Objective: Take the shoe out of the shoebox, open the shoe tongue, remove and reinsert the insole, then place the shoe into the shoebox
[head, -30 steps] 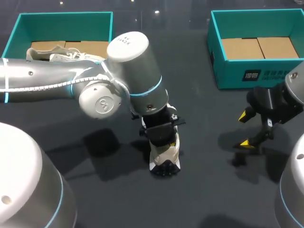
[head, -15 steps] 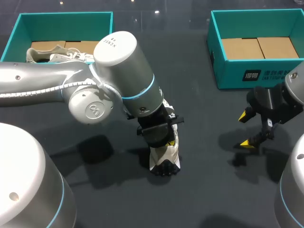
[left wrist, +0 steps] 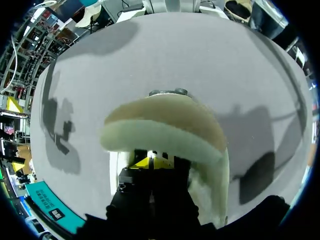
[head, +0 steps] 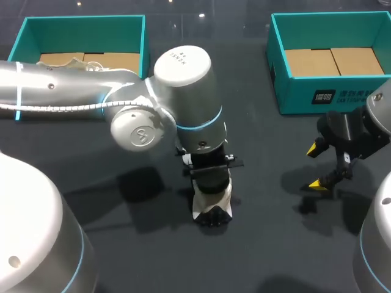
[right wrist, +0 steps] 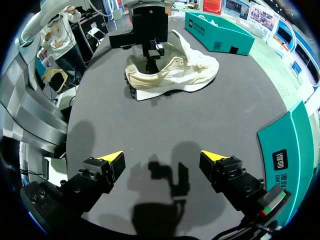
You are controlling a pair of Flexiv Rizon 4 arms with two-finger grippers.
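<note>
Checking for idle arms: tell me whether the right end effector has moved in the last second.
No. The right end effector sits at the same spot in front of the right box, fingers open.

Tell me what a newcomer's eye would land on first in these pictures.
First, the big silver left arm stretched across the dark table, with the left gripper down in the opening of a cream sneaker at mid-table. Next, the right gripper hanging open at the right with bright yellow tips, and two open teal cardboard shoeboxes at the far left and far right.
</note>
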